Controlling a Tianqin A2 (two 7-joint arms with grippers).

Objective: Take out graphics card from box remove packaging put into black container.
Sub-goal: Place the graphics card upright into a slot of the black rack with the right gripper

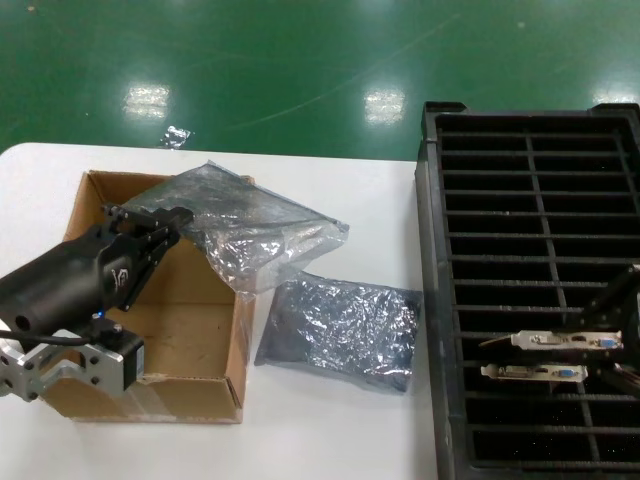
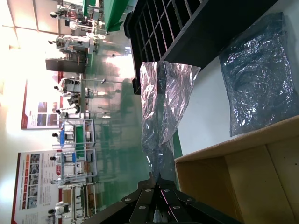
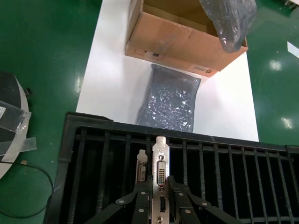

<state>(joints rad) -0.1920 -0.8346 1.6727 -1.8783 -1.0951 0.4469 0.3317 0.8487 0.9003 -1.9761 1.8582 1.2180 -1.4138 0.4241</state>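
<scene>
Graphics card: stiff, fragile board, right pincer clenched on its bracket; packaging: limp, slippery film, left pincer pinching its nine-o'clock edge.

I see a white surface carrying the box, a darker blue-grey bag just beside it, and the black container.

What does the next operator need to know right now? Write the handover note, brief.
Left gripper: shut on the packaging, holding the empty bag over the box.
Right gripper: jaws shut on the graphics card, standing it in a slot of the black container.
A second card already sits in the neighbouring slot; a darker bag lies on the table.
Done: card unboxed and unbagged.
Left: release the card, put down the packaging.
</scene>
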